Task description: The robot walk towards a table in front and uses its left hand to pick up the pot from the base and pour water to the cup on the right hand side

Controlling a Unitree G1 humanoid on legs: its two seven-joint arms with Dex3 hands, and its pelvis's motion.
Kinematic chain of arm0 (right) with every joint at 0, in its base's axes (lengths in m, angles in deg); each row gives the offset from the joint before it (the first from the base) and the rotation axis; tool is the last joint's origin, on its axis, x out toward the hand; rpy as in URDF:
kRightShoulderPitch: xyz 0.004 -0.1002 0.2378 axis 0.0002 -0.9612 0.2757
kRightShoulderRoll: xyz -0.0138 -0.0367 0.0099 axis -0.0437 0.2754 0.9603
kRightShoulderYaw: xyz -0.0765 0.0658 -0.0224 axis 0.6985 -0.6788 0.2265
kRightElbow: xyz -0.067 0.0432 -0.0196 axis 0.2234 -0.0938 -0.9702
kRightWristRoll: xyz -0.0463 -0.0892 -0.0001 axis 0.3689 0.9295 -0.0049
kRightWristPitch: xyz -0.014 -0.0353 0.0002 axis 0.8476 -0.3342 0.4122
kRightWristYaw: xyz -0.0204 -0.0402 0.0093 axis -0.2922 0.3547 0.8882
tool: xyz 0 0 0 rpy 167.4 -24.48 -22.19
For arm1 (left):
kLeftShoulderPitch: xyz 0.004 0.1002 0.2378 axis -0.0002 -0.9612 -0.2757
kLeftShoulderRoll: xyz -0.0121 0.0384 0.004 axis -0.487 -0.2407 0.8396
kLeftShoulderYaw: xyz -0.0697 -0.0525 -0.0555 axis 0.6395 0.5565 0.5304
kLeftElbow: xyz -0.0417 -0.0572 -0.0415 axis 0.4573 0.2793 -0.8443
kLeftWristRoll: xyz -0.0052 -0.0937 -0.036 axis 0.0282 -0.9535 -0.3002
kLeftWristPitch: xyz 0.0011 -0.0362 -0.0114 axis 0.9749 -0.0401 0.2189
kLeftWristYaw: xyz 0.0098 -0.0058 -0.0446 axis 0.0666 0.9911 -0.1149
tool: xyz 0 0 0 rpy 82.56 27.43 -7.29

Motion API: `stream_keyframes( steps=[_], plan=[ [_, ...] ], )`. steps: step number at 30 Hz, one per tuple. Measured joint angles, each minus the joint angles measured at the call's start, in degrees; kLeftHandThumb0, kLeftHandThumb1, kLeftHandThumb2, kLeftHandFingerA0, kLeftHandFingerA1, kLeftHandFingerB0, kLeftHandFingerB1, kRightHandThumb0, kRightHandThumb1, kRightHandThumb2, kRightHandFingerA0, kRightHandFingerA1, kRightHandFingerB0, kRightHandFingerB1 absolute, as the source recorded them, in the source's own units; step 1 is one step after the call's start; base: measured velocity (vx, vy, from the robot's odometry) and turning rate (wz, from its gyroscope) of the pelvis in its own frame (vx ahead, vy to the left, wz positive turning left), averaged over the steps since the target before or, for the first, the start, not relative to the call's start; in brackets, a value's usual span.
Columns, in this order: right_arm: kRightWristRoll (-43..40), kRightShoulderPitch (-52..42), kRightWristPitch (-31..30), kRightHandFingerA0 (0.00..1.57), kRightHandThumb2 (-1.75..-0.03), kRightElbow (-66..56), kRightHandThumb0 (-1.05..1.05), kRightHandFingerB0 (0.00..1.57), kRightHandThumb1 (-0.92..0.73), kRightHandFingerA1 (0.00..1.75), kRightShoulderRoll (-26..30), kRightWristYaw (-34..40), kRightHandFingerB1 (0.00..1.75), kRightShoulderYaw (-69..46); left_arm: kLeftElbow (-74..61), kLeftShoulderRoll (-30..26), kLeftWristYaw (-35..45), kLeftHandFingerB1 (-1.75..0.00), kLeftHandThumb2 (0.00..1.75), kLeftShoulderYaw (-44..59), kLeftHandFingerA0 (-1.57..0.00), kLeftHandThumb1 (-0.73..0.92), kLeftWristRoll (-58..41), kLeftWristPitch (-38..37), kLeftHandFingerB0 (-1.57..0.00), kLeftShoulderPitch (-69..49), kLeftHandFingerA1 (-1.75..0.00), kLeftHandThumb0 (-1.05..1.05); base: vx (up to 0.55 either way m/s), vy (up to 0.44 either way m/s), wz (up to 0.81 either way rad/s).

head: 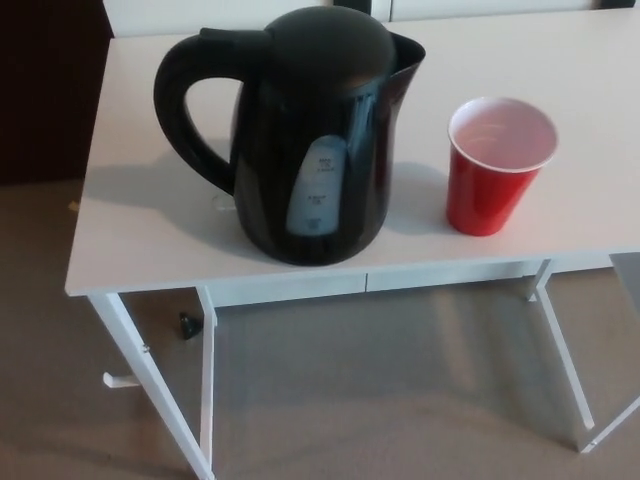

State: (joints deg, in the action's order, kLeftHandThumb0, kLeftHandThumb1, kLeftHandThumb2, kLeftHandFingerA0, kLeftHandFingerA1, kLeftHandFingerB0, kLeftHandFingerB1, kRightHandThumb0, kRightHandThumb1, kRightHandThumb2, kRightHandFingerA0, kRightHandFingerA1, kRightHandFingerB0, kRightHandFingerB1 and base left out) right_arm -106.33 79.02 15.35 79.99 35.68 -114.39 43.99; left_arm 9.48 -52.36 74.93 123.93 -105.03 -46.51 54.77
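Observation:
A black electric kettle stands upright near the front of a white table. Its looped handle points to the picture's left and its spout to the right. A pale water-level window faces me. Its base is hidden beneath the body. To its right stands a red plastic cup with a white inside, upright and apart from the kettle. Neither of my hands shows in the head view.
The table's white legs and crossbars stand below its front edge over a beige carpet. A small black object lies on the floor under the table. A dark panel fills the upper left corner.

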Motion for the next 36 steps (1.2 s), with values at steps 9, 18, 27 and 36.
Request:
stream_keyframes(
  steps=[9,18,27,36],
  plan=[
    [0.2,0.64,0.04,0.33,-0.65,0.04,-0.33,0.32,-0.47,0.69,0.54,-0.02,0.48,0.75,-0.42,0.1,-0.28,-0.48,0.94,-0.01,-0.39,0.54,0.01,-0.01,-0.11,-0.16,-0.59,-0.07,0.0,0.0,0.0],
    [0.56,0.51,0.19,0.35,-0.84,0.11,-0.36,0.32,-0.4,0.67,0.59,0.15,0.58,1.12,-0.01,0.11,-0.15,-0.48,0.96,-0.03,-0.4,0.55,0.01,-0.07,-0.13,-0.37,-0.6,-0.07,0.0,0.0,0.0],
    [0.97,0.67,0.38,0.34,-0.66,0.2,-0.33,0.34,-0.5,0.71,0.71,0.09,0.51,1.45,-0.5,0.23,0.15,-0.5,0.94,-0.06,-0.41,0.52,0.03,-0.99,-0.19,-0.66,-0.6,-0.11,0.0,0.0,0.0],
    [1.1,0.71,0.42,0.36,-0.82,0.09,-0.36,0.33,-0.39,0.68,0.71,-0.03,0.59,1.36,-8.77,3.46,-2.33,-0.5,0.92,-0.17,-0.41,0.5,0.25,-4.82,-0.16,-2.23,-0.6,-0.06,0.0,0.0,0.0]
  ],
)
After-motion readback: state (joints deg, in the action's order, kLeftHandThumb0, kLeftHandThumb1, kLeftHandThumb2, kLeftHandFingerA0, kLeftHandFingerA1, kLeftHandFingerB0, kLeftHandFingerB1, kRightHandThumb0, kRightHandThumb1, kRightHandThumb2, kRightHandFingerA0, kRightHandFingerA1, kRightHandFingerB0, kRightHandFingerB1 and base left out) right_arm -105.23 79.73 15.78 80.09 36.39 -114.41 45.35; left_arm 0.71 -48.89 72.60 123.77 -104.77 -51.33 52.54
